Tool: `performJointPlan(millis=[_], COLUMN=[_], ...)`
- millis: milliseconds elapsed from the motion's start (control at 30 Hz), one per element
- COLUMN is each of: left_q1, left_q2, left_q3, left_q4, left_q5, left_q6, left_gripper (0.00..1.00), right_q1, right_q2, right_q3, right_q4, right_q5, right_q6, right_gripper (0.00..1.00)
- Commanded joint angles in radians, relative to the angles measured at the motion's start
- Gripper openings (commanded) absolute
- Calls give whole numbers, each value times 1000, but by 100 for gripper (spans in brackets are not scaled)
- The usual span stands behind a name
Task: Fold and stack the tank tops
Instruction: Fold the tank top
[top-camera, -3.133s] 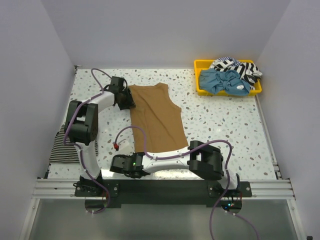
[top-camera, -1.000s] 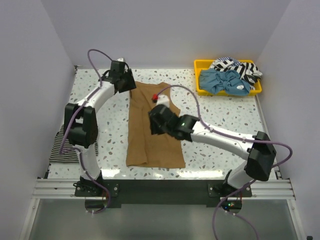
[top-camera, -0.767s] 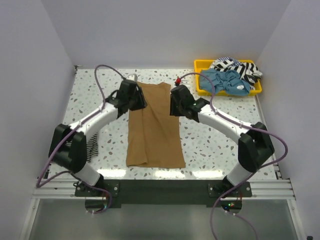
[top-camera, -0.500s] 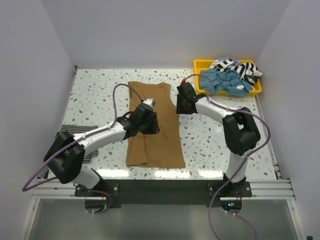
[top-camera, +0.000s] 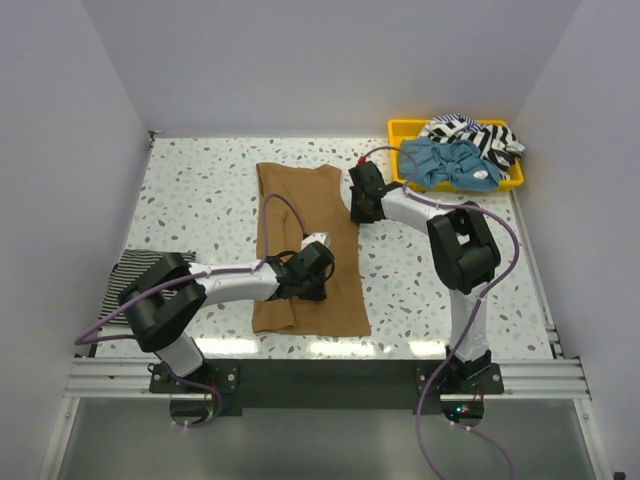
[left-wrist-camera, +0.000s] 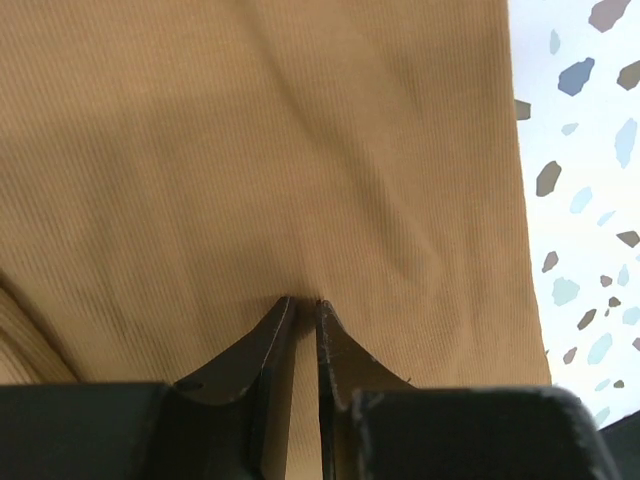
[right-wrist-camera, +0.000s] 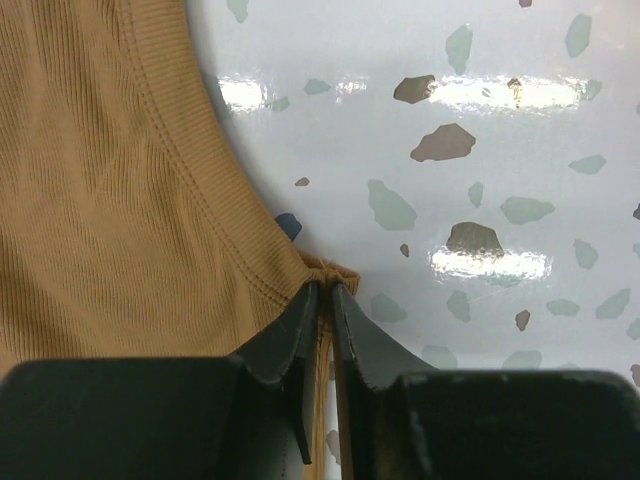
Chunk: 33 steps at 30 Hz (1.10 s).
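Observation:
The tan-brown tank top (top-camera: 300, 200) lies flat, folded lengthwise, in the middle of the table. My left gripper (top-camera: 320, 272) rests on its lower half. In the left wrist view its jaws (left-wrist-camera: 303, 300) are shut, with the tips pressed on the smooth tan cloth (left-wrist-camera: 300, 150). My right gripper (top-camera: 355, 210) is at the top's right edge, below the armhole. In the right wrist view it (right-wrist-camera: 322, 287) is shut on a bunched bit of the tan hem (right-wrist-camera: 100, 200). A folded black-and-white striped top (top-camera: 135, 285) lies at the table's left edge.
A yellow tray (top-camera: 397, 175) at the back right holds a crumpled light blue top (top-camera: 450, 163) and a striped top (top-camera: 475, 135). White walls close in the speckled table (top-camera: 200, 200) on three sides. Both arms reach over the table's middle.
My left gripper swept from the top's far left corner down to its lower half. My right gripper went from the near edge to the right armhole edge. The tan top still lies folded.

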Motion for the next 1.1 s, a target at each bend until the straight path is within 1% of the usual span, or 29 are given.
performJointPlan(millis=[0, 133, 200, 300, 400, 500, 567, 600, 667, 700, 733, 767, 800, 833, 867, 967, 1033, 1067], left_q1=[-8, -34, -40, -63, -85, -103, -103, -105, -109, -115, -138, -157, -178, -222, -244, -324, -367, -378], left_q2=[-23, -69, -71, -63, -72, -92, -103, -109, -138, -149, -166, -169, -169, -158, -148, -79, -28, -11], left_q3=[-41, -67, -81, -96, -116, -123, -101, -66, -28, 4, 23, 38, 61, 69, 83, 133, 158, 169], left_q4=[-41, -98, -113, -130, -135, -139, -158, -170, -182, -181, -182, -184, -182, -176, -169, -161, -159, -155], left_q5=[-49, -48, -17, 6, 21, 35, 20, 15, 6, 6, 4, -8, -14, -19, -20, -60, -81, -101], left_q6=[-52, -28, -16, -8, -3, 13, 38, 50, 75, 79, 79, 75, 54, 38, 21, -39, -87, -100], left_gripper=[18, 18, 18, 18, 18, 22, 28, 31, 40, 44, 50, 52, 53, 54, 55, 56, 53, 52], right_q1=[-12, -15, -15, -17, -20, -18, -18, -18, -20, -20, -20, -20, -23, -26, -29, -46, -63, -90], right_q2=[6, -18, -37, -74, -104, -117, -112, -110, -109, -110, -117, -123, -132, -156, -172, -247, -287, -326], right_q3=[-1, -21, -31, -74, -114, -132, -130, -117, -114, -113, -113, -113, -117, -120, -125, -136, -131, -128], right_q4=[12, 9, 0, -8, 3, 12, 29, 27, 41, 46, 53, 61, 65, 75, 81, 81, 40, 21], right_q5=[37, 61, 78, 118, 123, 121, 106, 100, 81, 78, 66, 55, 43, 31, 6, -12, -5, -2], right_q6=[-8, -13, -13, -7, -8, -16, -30, -33, -46, -49, -56, -59, -59, -57, -59, -59, -40, -31], right_gripper=[11, 5, 4, 4, 4, 6, 7, 9, 13, 19, 23, 28, 38, 43, 50, 57, 57, 57])
